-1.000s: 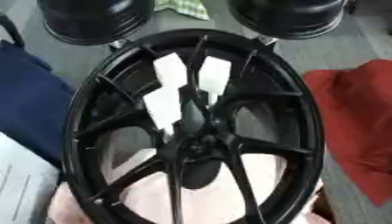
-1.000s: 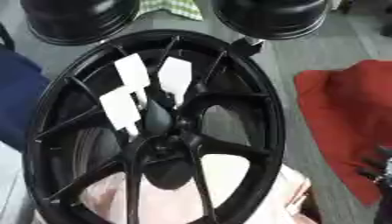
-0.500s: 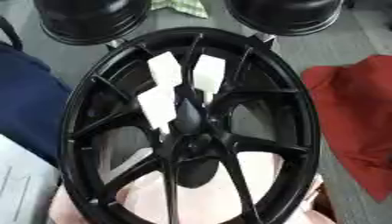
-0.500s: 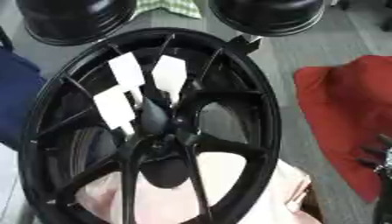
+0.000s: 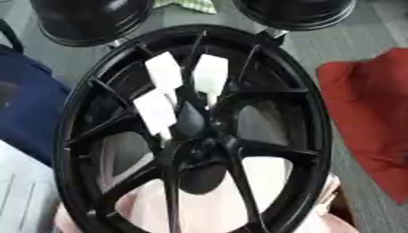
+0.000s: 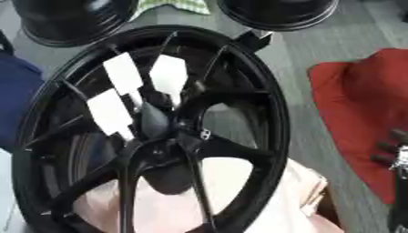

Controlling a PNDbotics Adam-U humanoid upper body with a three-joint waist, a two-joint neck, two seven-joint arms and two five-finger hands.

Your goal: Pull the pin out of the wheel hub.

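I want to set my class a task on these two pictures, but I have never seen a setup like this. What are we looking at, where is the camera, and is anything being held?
Both pictures come from one moment: the two eyes of a camera in a humanoid robot's head, looking down. In the middle lies a black wheel with spokes. Three white tags stand near its hub, perhaps the pins to pull. A pink cloth lies under the wheel, a red cloth to the right, a dark blue one to the left, and two more black wheels beyond. Only in the right eye's view, dark fingers of the right hand show at the edge. Nothing is held.
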